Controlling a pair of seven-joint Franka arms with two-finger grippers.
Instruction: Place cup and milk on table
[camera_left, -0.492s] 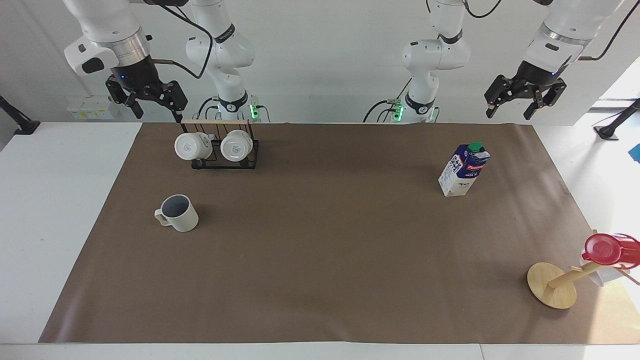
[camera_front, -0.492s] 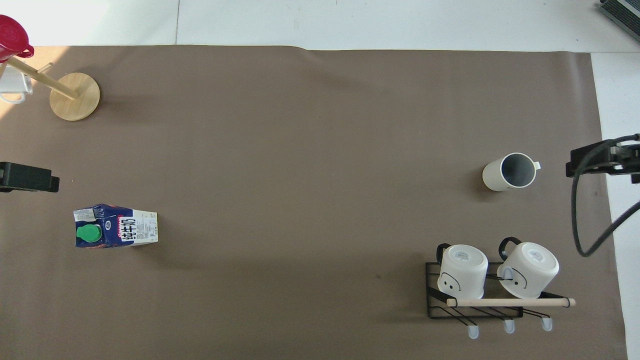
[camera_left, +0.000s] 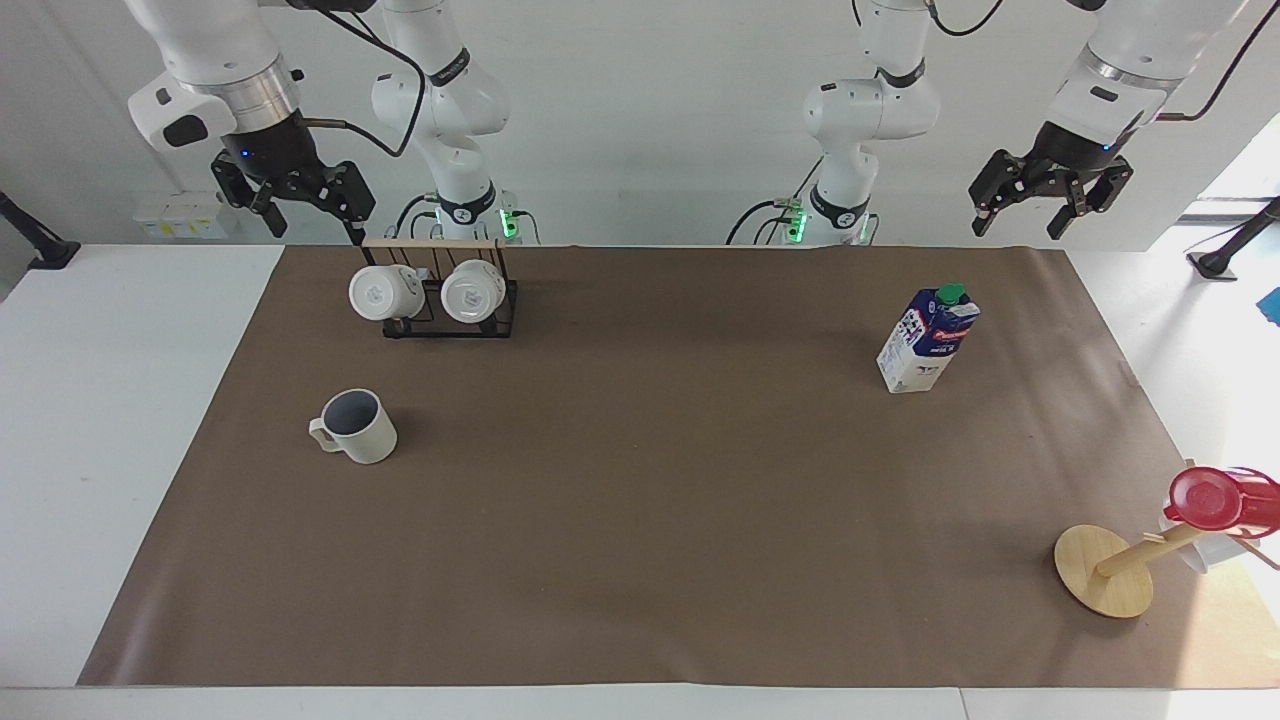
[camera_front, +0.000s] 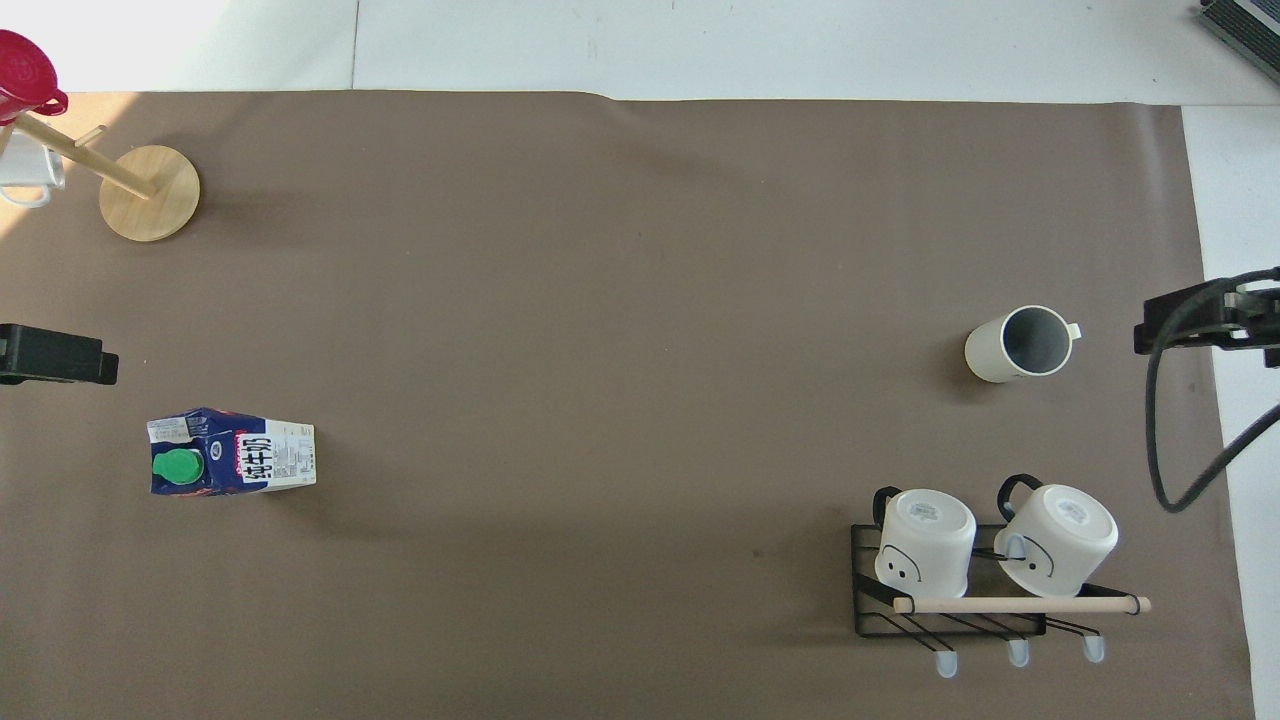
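Note:
The off-white cup (camera_left: 355, 427) (camera_front: 1020, 343) stands upright on the brown sheet of the table (camera_left: 640, 520), toward the right arm's end, with its handle pointing to that end. The blue-and-white milk (camera_left: 927, 340) (camera_front: 232, 451) stands upright with its green cap on top, toward the left arm's end. My right gripper (camera_left: 312, 222) hangs open and empty, high over the table's edge near the mug rack. My left gripper (camera_left: 1035, 215) hangs open and empty, high over its own corner of the sheet. In the overhead view only a black part of each hand shows at the side edges.
A black wire rack (camera_left: 448, 312) (camera_front: 950, 600) with a wooden bar holds two glossy white mugs, nearer to the robots than the cup. A wooden mug tree (camera_left: 1105, 570) (camera_front: 150, 192) carries a red cup (camera_left: 1210, 497) and a white mug at the far corner on the left arm's side.
Both grippers have hardly moved. Nothing on the table has moved.

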